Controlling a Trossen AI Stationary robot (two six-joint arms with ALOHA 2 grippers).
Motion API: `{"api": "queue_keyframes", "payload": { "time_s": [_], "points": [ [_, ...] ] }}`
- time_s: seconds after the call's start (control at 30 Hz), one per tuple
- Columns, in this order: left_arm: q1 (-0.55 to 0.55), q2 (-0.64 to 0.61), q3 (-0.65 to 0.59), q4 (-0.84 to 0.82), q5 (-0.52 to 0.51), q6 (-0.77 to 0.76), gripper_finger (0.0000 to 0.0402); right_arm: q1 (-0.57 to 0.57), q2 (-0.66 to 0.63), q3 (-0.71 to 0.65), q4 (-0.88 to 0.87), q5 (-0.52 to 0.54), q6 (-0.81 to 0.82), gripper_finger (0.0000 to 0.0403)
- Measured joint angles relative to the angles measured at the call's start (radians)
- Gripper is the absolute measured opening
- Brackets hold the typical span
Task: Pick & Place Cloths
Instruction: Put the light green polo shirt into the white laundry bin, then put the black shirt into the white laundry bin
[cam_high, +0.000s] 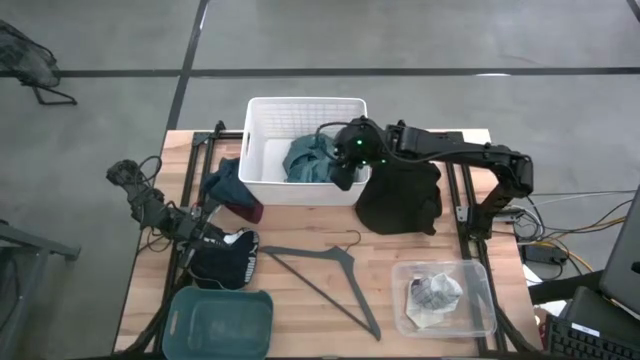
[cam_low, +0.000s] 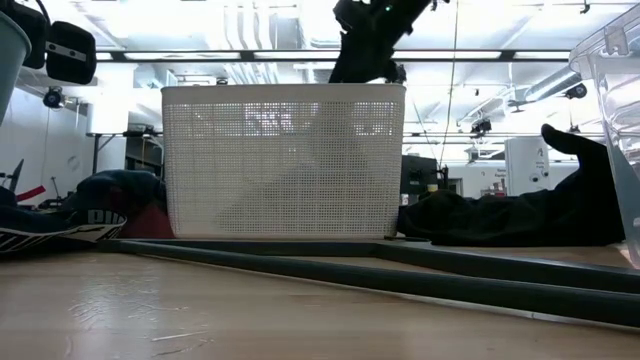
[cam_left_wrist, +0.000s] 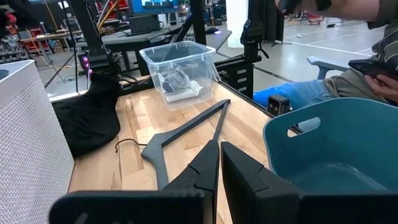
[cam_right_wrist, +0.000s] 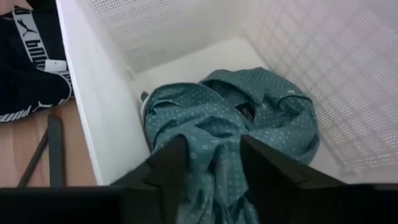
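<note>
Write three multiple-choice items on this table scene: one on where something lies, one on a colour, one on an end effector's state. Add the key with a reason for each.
1. Where does the teal dotted fabric garment lie?
A. inside the white slatted plastic basket
B. in the clear plastic bin
C. on the thin grey clothes hanger

2. What colour is the cloth heap on the table beside the basket, under the right arm?
A. yellow
B. black
C. white

3. How does the right end effector stand?
A. clamped on the hanger
B. shut and empty at the table's edge
C. fingers apart above the teal garment

Key:
1 A, the right wrist view shows it on the basket's floor.
2 B, the high view shows a black heap there.
3 C, a gap shows between the fingers, with teal fabric in it.
</note>
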Motion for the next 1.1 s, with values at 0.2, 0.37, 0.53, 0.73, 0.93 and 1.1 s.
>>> {"api": "queue_keyframes", "payload": {
  "time_s": [0.2,0.37,0.53,0.73,0.93,1.1],
  "points": [
    [0.0,0.0,0.0,0.0,0.0,0.0,0.0023,0.0,-0.088,0.0,-0.025,0.0,-0.022,0.0226],
    [0.0,0.0,0.0,0.0,0.0,0.0,0.0023,0.004,-0.173,0.0,-0.068,0.001,-0.035,0.0262],
    [0.0,0.0,0.0,0.0,0.0,0.0,0.0023,0.012,-0.243,-0.001,-0.351,0.156,-0.005,0.0277],
    [0.0,0.0,0.0,0.0,0.0,0.0,0.0023,-0.003,-0.264,-0.043,-0.589,0.204,0.153,0.0284],
    [0.0,0.0,0.0,0.0,0.0,0.0,0.0023,-0.007,-0.243,-0.148,-0.611,0.15,0.16,0.0294],
    [0.0,0.0,0.0,0.0,0.0,0.0,0.0023,-0.049,-0.212,-0.268,-0.595,0.147,0.15,0.0299]
  ]
}}
